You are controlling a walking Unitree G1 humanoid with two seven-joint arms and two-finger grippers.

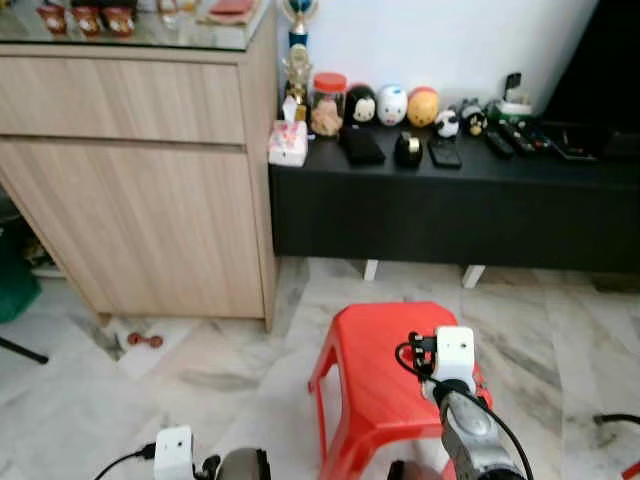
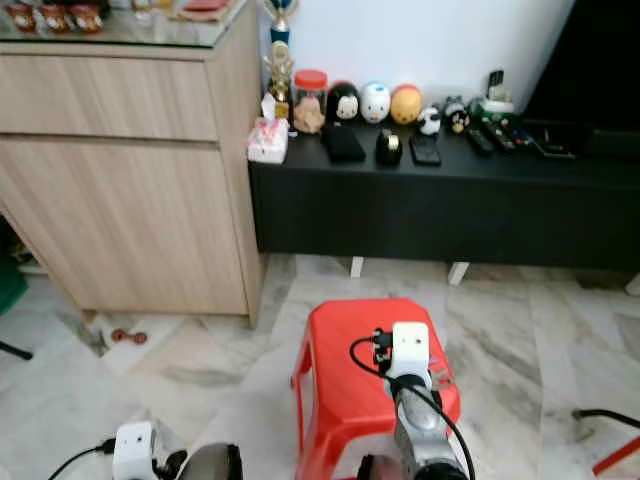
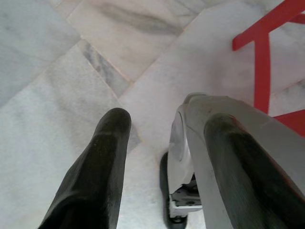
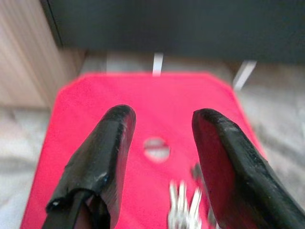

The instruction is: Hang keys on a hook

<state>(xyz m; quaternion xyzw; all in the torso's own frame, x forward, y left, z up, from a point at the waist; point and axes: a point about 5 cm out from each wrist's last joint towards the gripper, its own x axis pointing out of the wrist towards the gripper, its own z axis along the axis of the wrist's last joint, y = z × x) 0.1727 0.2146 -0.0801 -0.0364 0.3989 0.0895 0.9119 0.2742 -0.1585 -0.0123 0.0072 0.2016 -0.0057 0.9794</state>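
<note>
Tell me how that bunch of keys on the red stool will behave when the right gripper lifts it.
The keys look like several loose silver blades, so they will probably dangle and splay, not stay stiff. Thin metal lying flat on the smooth red stool may slide away from the fingers. The right gripper is open above them; a pinch may catch only one blade.

The stool (image 1: 385, 385) is bright red. On it lie shiny silver keys (image 4: 183, 210). The floor (image 1: 230, 365) is white marble with grey streaks. The cabinet (image 1: 140, 170) is light brown wood with fine lines. The low bench (image 1: 450, 205) is black. On it sit a black egg toy (image 1: 361, 103), a white one (image 1: 392, 104) and an orange one (image 1: 423, 105). The jar (image 1: 327, 103) has a red lid. The right gripper (image 4: 162, 152) has black fingers.
</note>
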